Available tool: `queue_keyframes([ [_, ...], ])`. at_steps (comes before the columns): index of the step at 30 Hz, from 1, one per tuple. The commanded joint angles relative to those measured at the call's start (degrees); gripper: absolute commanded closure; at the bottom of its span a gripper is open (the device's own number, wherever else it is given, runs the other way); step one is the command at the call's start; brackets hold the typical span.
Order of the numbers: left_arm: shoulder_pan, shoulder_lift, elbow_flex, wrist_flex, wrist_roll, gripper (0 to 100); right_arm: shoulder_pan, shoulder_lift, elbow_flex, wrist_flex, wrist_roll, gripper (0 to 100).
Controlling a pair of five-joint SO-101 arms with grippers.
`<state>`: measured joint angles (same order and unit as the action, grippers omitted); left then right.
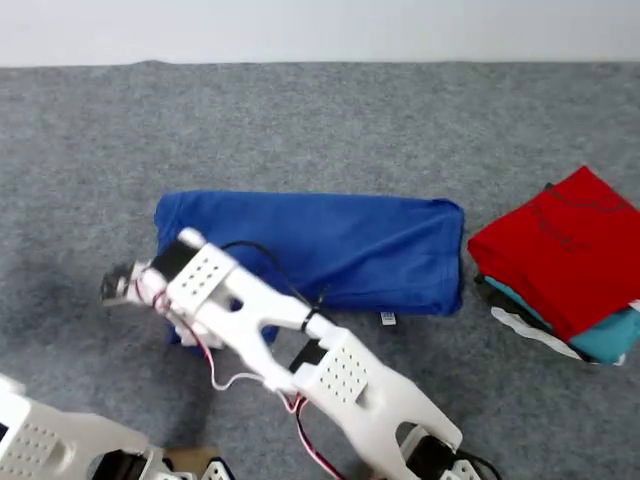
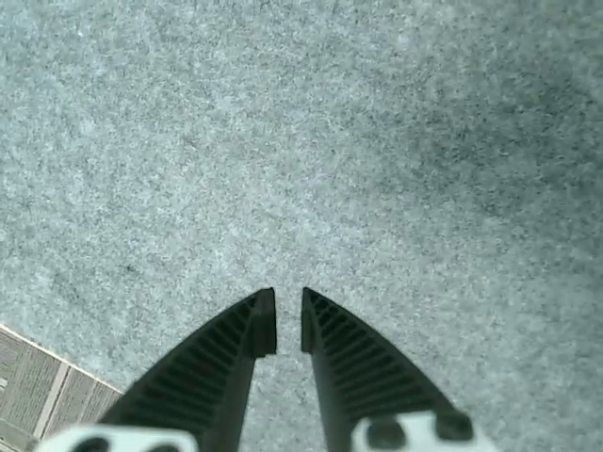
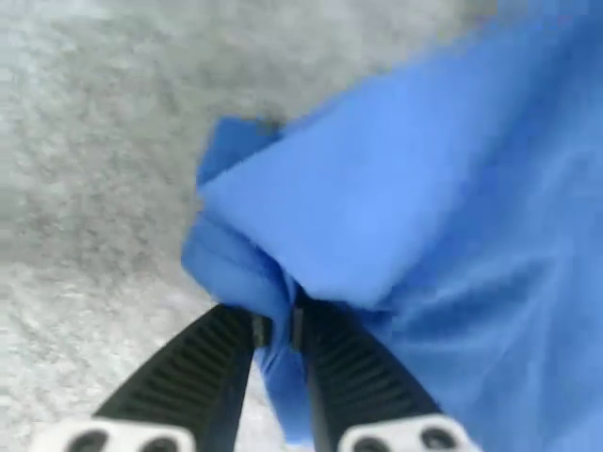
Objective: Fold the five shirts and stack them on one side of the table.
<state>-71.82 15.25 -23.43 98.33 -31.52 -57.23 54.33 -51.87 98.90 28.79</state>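
Left of centre, right pincer (image 3: 280, 330) clamps the blue shirt's (image 1: 340, 245) end, mid-fold; next, let it go.

My right arm (image 1: 340, 375) stretched out to one short end of the blue shirt (image 1: 330, 240), my right gripper (image 3: 280, 325) pinching a fold of its cloth, my left arm (image 1: 50, 440) well apart from that shirt, my left gripper (image 2: 288, 320) with fingers almost together, holding nothing

Grey carpeted tabletop (image 1: 300, 120), pale wall (image 1: 320, 30) behind, perhaps a woven mat (image 2: 28, 395) corner
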Motion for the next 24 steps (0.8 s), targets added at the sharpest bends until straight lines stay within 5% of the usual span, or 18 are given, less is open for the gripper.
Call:
queue_keyframes([
  [1,-0.1,-0.9,-0.6,0.5,-0.5,95,4.7,-2.4,-9.8,2.5,0.6,98.8],
  [15,1.9,-0.9,-0.6,0.6,-0.4,98,15.0,4.4,-21.5,-3.0,0.2,97.6],
  [24,2.2,-0.9,-0.6,0.5,-0.4,98,20.2,6.9,-21.5,-9.6,-6.7,79.7],
])
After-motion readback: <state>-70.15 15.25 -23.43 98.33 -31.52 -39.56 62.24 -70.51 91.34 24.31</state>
